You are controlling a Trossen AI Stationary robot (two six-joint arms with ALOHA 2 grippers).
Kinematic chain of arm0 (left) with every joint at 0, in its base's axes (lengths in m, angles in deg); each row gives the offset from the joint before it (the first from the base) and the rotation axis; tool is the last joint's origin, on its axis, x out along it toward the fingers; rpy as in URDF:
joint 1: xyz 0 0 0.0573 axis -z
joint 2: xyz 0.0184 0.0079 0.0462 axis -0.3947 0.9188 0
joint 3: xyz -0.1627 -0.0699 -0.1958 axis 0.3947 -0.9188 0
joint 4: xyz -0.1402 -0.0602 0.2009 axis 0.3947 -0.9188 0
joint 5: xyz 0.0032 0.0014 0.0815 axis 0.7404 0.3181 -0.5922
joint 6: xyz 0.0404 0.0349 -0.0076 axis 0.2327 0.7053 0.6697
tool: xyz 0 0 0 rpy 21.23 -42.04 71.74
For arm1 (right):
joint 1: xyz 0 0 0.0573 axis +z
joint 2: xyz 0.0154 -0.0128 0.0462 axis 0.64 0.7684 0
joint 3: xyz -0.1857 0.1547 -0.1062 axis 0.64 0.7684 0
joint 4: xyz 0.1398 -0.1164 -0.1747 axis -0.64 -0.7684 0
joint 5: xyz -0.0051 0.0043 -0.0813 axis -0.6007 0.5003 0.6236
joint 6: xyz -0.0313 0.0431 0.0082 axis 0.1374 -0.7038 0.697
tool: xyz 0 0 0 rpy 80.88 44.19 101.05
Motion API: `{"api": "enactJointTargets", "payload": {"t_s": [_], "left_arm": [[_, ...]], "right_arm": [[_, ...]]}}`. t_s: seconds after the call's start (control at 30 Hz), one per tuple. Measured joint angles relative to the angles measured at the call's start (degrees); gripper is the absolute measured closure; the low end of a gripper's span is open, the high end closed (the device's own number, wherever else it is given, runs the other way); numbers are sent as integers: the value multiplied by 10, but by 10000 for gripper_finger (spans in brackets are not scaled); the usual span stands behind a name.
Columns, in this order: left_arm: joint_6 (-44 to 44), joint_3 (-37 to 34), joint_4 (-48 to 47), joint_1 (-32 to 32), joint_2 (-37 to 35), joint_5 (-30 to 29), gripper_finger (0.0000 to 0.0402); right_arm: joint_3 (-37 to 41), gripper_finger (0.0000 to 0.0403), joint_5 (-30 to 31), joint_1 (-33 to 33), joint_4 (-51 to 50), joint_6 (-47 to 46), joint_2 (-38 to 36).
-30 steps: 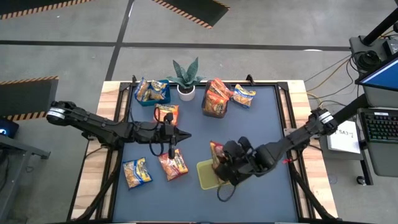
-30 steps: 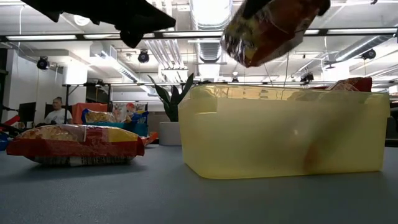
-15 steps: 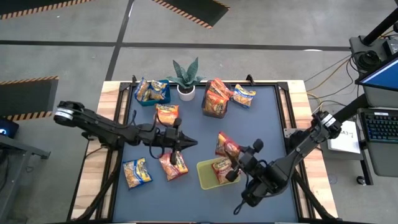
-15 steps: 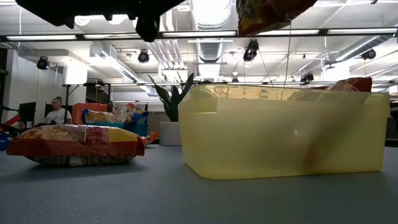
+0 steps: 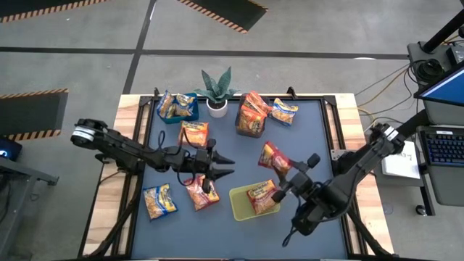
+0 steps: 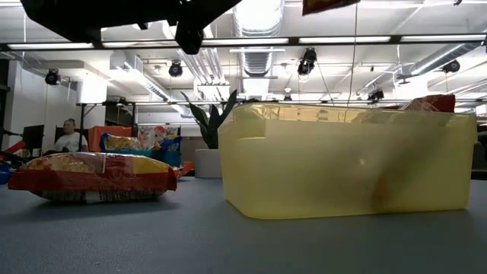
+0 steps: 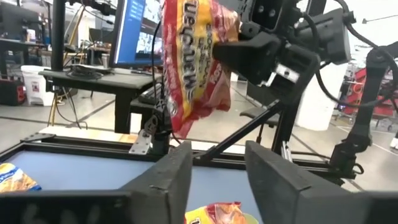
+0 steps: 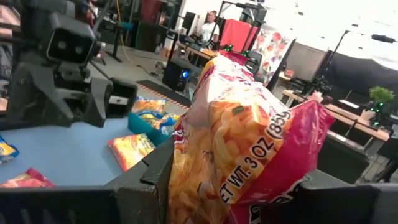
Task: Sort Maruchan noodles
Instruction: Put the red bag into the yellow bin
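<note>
Right gripper: right gripper (image 5: 288, 172) raised over the table's right half, fingers clamped on a red-and-yellow flat plastic ramen packet (image 5: 275, 157); packet fills the right wrist view (image 8: 242, 155) and hangs clear of the mat.
Left gripper: left gripper (image 5: 223, 165) over mid-table, tips pointing toward the right arm, fingers (image 7: 171, 177) parted with nothing between them; red packet on the mat (image 5: 201, 191) lies just below it.
Yellow bin: translucent yellow-green rectangular plastic bin (image 5: 239, 205) at the front centre, one orange-red packet inside (image 5: 262, 196); held packet is above and just behind the bin, not over its opening in the high view.
Blue bin: small blue bin (image 5: 190, 110) at the rear left, holding yellow-and-blue packets (image 5: 174, 106).
Dark bin: dark clear bin (image 5: 250, 122) at rear centre, stuffed with red-orange packets; one yellow-blue packet (image 5: 284, 111) leans just beside it on the right.
Loose packets: orange packet (image 5: 193, 133) in front of the blue bin; yellow-blue packet (image 5: 159, 201) at the front left, well apart from the bins.
Obstacles: small potted plant in a white pot (image 5: 217, 93) stands between blue and dark bins at the rear edge; left arm lies across the left half of the blue-grey table mat (image 5: 312, 130), above the loose packets.
Background: person seated far behind the table in the low view (image 6: 68, 135).
</note>
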Motion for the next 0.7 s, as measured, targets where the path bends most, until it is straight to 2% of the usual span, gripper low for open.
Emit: {"api": "enactJointTargets", "payload": {"t_s": [0.17,0.3,0.37,0.5,0.7], "left_arm": [[5,0,2,0,0,-8,220],[19,0,2,0,0,-9,197],[27,0,2,0,0,-10,191],[30,0,2,-1,0,-10,188],[31,0,6,-1,0,-10,187]], "right_arm": [[1,250,12,7,1,-9,-16],[16,250,24,6,2,-48,-13],[29,250,21,6,2,-70,-13],[39,250,-28,6,-2,-72,-16],[39,250,-36,11,8,-65,-21]]}}
